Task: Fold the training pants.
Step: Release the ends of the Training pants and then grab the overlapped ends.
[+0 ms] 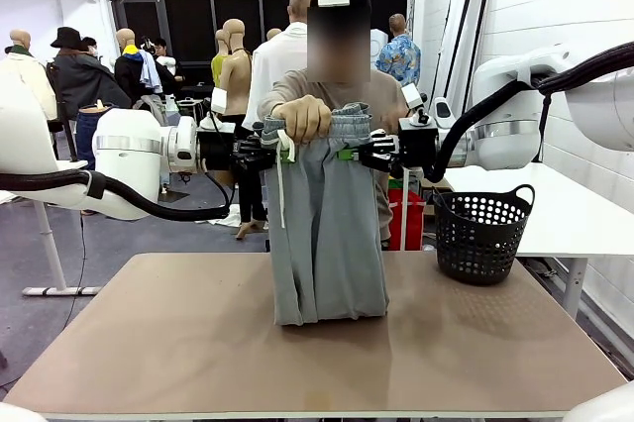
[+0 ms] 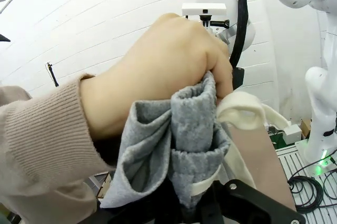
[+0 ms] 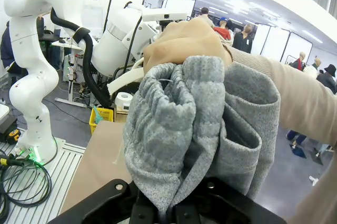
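Counts: 1 training pants (image 1: 327,234), 2 grippers, 1 person's hand (image 1: 302,117) on the cloth, 1 basket (image 1: 482,234), 1 table (image 1: 198,343).

Pants: light grey, hanging upright over the middle of the table, bunched into one narrow column. The waistband (image 1: 349,123) is at the top. The bottom edge is down at the tabletop and looks to be touching it. 1 pale drawstring (image 1: 280,184) end hangs down the pants' left side.

Left gripper (image 1: 280,155): comes in level from the left, clenched on the left end of the gathered waistband. In its wrist view the grey cloth (image 2: 184,129) rises straight out of the jaws, with a drawstring loop (image 2: 242,111) beside it.

Right gripper (image 1: 349,154): comes in level from the right, clenched on the right end of the same waistband. In its wrist view the folds (image 3: 179,129) are pinched between the fingers.

Person's hand: 1 fist closed over the top of the waistband, between the two grippers and touching the cloth. It shows from both wrists (image 2: 168,71) (image 3: 184,37), with a tan knit sleeve (image 2: 42,140) behind it.

Basket: black, perforated, with 2 handles, on the table's far right corner, well apart from the pants.
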Action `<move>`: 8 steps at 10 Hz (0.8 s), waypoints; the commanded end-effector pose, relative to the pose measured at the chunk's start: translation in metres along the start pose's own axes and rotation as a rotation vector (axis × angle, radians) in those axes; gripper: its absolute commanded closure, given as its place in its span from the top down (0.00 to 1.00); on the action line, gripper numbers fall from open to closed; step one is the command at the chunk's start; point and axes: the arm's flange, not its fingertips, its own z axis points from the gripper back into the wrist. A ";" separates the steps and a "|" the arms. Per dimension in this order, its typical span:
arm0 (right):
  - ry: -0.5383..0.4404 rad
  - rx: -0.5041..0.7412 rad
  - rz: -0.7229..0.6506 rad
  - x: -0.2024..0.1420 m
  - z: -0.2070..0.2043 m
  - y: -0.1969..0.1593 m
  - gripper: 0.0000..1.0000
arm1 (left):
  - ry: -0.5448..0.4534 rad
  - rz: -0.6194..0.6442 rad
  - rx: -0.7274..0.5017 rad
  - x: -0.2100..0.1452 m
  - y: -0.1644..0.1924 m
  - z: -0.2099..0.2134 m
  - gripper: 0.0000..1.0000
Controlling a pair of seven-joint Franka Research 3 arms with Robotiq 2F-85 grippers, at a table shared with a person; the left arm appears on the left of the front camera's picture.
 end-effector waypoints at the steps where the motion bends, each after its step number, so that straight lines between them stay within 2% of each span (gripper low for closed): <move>1: -0.005 0.000 0.002 0.002 -0.001 0.000 0.00 | -0.012 0.008 0.006 0.000 -0.001 0.000 0.00; 8: -0.005 0.000 0.002 0.002 -0.001 0.000 0.00 | -0.012 0.008 0.006 0.000 -0.001 0.000 0.00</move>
